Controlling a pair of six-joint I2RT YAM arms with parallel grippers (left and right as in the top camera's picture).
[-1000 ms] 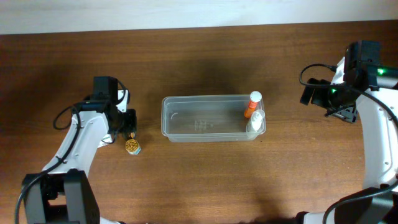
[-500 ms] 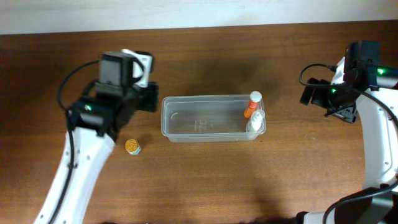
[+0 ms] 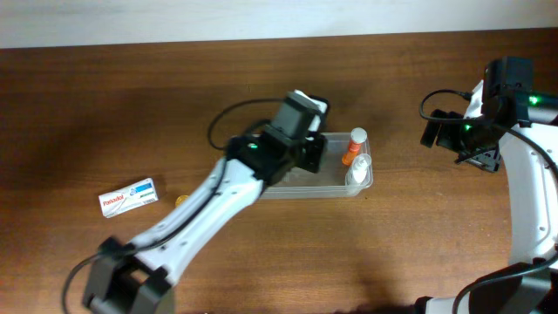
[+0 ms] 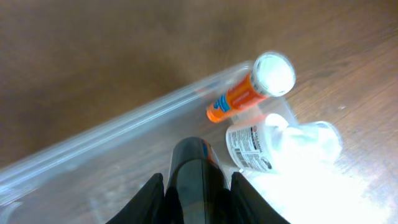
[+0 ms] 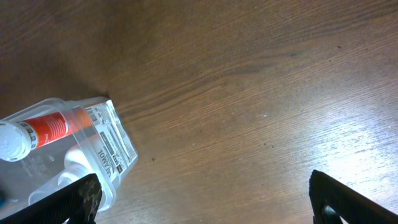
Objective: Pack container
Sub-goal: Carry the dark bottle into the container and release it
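The clear plastic container (image 3: 359,184) lies mid-table. An orange tube (image 3: 352,148) and a white bottle (image 3: 358,169) lie in its right end. My left gripper (image 3: 311,153) hangs over the container, shut on a dark bottle (image 4: 198,177). In the left wrist view, the orange tube (image 4: 242,96) and white bottle (image 4: 258,146) lie just ahead, inside the container wall (image 4: 93,140). My right gripper (image 3: 440,133) is open and empty over bare table, right of the container (image 5: 118,146). Its fingers (image 5: 199,211) stand wide apart.
A white and red box (image 3: 128,195) lies on the table at the left. A small gold-topped jar (image 3: 180,200) peeks out beside my left arm. The table's far edge runs along the top.
My left arm has swung from the table's left side to over the container, carrying the dark bottle. The white box now shows where the arm was. The right arm has not moved.
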